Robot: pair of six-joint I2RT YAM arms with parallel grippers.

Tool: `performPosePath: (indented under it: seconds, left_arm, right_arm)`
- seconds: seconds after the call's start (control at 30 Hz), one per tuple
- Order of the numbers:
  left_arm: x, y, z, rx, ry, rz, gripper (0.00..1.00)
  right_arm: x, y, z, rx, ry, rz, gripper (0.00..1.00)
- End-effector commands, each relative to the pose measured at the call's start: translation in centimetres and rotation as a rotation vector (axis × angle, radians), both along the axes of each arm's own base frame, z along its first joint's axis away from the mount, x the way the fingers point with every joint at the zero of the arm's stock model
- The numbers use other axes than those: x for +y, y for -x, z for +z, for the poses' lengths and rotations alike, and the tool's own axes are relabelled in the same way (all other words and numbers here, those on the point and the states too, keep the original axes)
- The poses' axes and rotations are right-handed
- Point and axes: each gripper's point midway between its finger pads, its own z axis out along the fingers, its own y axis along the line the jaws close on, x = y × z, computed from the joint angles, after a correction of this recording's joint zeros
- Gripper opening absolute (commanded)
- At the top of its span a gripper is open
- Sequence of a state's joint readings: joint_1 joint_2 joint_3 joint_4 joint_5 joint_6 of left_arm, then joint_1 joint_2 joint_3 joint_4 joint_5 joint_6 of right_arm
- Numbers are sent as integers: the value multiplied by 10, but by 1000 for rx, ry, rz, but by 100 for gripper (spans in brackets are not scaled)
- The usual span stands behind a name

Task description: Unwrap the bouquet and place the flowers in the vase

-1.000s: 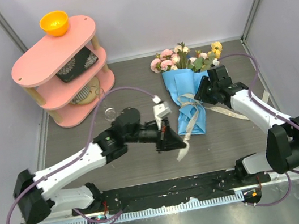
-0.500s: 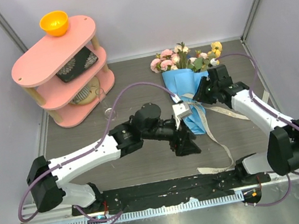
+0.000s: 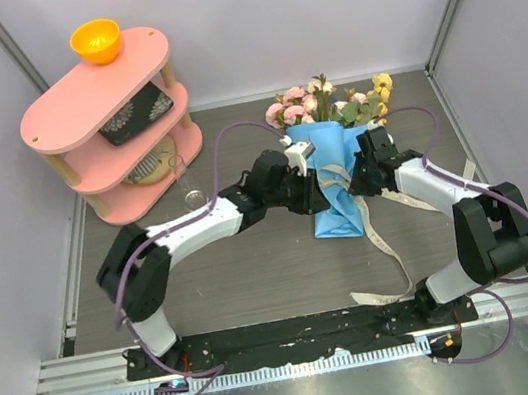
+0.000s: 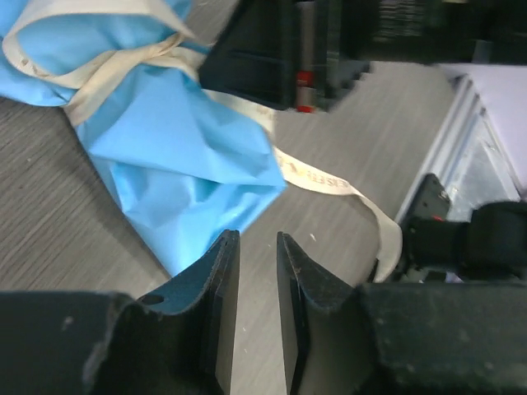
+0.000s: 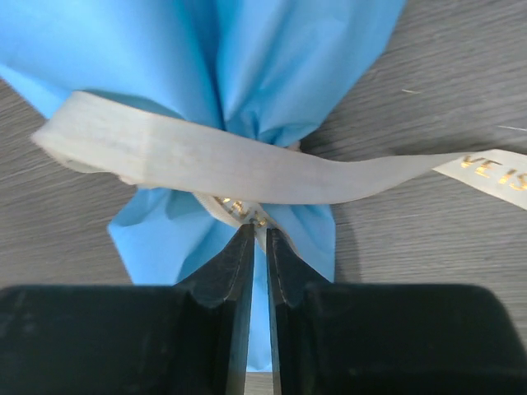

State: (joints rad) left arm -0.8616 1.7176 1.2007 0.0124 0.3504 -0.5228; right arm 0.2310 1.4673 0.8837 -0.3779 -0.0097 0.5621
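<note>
The bouquet (image 3: 336, 190) lies mid-table, its blue paper cone (image 5: 272, 58) pointing toward me. Its pink, cream and yellow flowers (image 3: 327, 101) fan out at the far end. A cream ribbon (image 5: 247, 164) still circles the cone's waist, and its loose tail (image 3: 382, 238) trails toward the front edge. My right gripper (image 5: 257, 229) is shut on a ribbon strand at the knot. Beside the cone's narrow end (image 4: 181, 156), my left gripper (image 4: 258, 239) is open a little and empty. The clear glass vase (image 3: 183, 181) stands by the shelf.
A pink three-tier shelf (image 3: 95, 94) stands at the back left with an orange bowl (image 3: 96, 41) on top and a dark patterned plate (image 3: 133, 113) on its middle tier. Grey walls enclose the table. The right arm (image 4: 263, 49) fills the top of the left wrist view.
My left arm let go of the ribbon tail and swung from the front of the table back to the cone. The tail now lies toward the front. My right jaws narrowed onto the ribbon.
</note>
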Motion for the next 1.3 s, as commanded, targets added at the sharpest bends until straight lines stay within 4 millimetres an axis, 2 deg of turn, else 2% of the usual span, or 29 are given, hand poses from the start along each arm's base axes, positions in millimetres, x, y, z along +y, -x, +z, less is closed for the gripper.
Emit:
performPosePath:
  seconds: [0.0, 0.03, 0.07, 0.1, 0.17, 0.23, 0.3, 0.37, 0.63, 0.83, 1.13, 1.23, 1.27]
  left_arm:
    - [-29, -31, -3, -24, 48, 50, 27]
    - [-31, -32, -14, -10, 28, 46, 24]
    - [-32, -34, -36, 16, -6, 50, 22]
    - [-33, -36, -45, 25, -20, 58, 21]
    - [-32, -38, -63, 36, -46, 68, 18]
    - [-30, -37, -74, 43, -57, 71, 18]
    - [-27, -35, -83, 54, -68, 73, 17]
    - [-27, -35, -87, 61, -67, 77, 16]
    - [-29, -27, -98, 96, -58, 66, 15]
    - [-31, -22, -100, 103, -51, 55, 15]
    - [-39, -16, -103, 114, -43, 35, 15]
    - [-40, -17, -102, 113, -39, 36, 15]
    - [-41, -16, -101, 112, -38, 35, 15]
  right_arm:
    - [-17, -2, 2, -28, 55, -54, 17]
    - [-9, -2, 6, -31, 19, -26, 18]
    - [-7, -3, 10, -40, 12, -19, 18]
    - [1, -3, 16, -47, -25, 11, 19]
    - [3, -7, 33, -89, -43, 10, 20]
    - [5, -13, 48, -133, -56, 2, 22]
    - [5, -18, 53, -146, -67, -13, 26]
    - [9, -27, 58, -156, -97, -25, 27]
    - [26, -45, 42, -125, -189, -57, 29]
    - [22, -44, 27, -96, -189, -106, 31]
    - [17, -43, 18, -77, -193, -192, 32]
    - [12, -37, 16, -67, -170, -211, 32]
    - [5, -38, 15, -86, -127, -229, 32]
